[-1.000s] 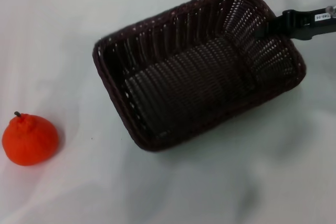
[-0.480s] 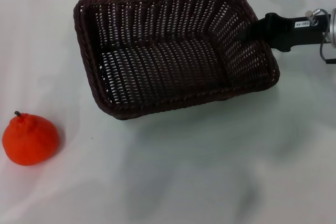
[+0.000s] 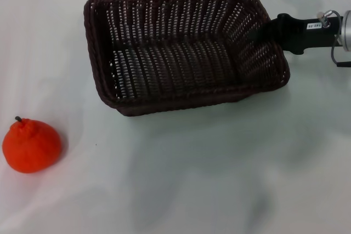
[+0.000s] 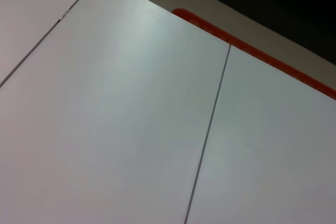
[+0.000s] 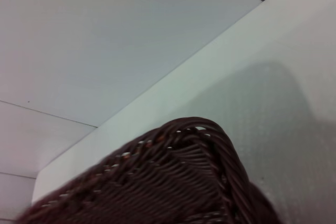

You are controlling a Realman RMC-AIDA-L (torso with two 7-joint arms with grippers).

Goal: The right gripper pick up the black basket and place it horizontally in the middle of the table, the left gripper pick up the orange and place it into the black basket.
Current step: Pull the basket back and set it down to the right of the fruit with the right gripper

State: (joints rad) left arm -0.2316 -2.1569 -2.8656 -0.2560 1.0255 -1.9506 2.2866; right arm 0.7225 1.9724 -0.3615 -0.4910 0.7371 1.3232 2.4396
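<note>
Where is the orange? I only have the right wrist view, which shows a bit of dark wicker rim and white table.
Observer: The orange sits on the table at the robot's near left, well apart from the black basket.
Operator: Is anything in the basket?
Observer: No, the head view shows only its bare woven floor.
Operator: Where does the right gripper hold it?
Observer: The right gripper is at the rim of the basket's right short end. The wicker hides its fingertips.
Operator: And the left gripper?
Observer: It appears in no view. The left wrist view shows only pale panels and a red strip.
</note>
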